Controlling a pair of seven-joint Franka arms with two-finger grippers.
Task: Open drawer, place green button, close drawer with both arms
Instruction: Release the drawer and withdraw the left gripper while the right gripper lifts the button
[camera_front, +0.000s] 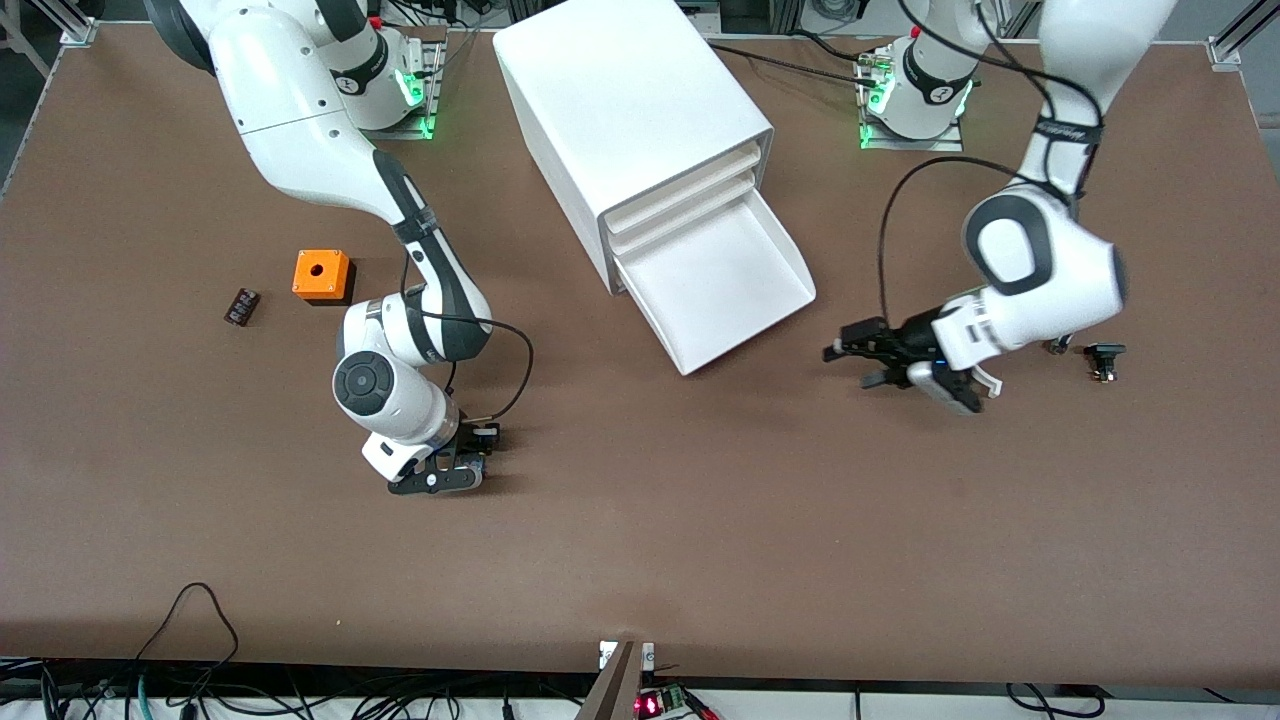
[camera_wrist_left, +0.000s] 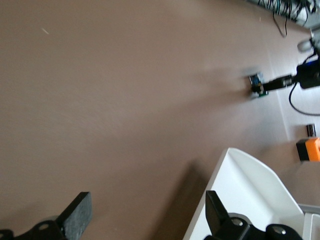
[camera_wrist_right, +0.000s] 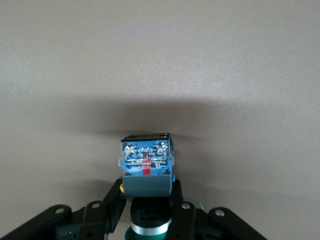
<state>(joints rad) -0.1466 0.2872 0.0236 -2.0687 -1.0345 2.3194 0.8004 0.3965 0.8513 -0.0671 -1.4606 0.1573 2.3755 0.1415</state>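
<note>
Starting nearest the front camera, the right gripper (camera_front: 462, 470) is found low at the table (camera_front: 700, 560), at about 8 o'clock from the cabinet (camera_front: 630, 120). Its fingers are clamped on the button (camera_wrist_right: 146, 172); in the right wrist view the dark block body is seen between them, while the green cap is cut off at the frame edge. In the front view the button is largely hidden by the gripper.

Farther off, the left gripper (camera_front: 858, 361) is held well above the table, at about 3 o'clock from the drawer (camera_front: 715, 285), with its fingers (camera_wrist_left: 77, 215) spread apart and nothing between them. The drawer is pulled out and its tray is seen bare.

Toward the right arm's end, an orange cube (camera_front: 321, 275) and a small dark part (camera_front: 241, 306) are set near each other. A black-capped switch (camera_front: 1104, 360) lies beside the left arm, its detail hard to make out.
</note>
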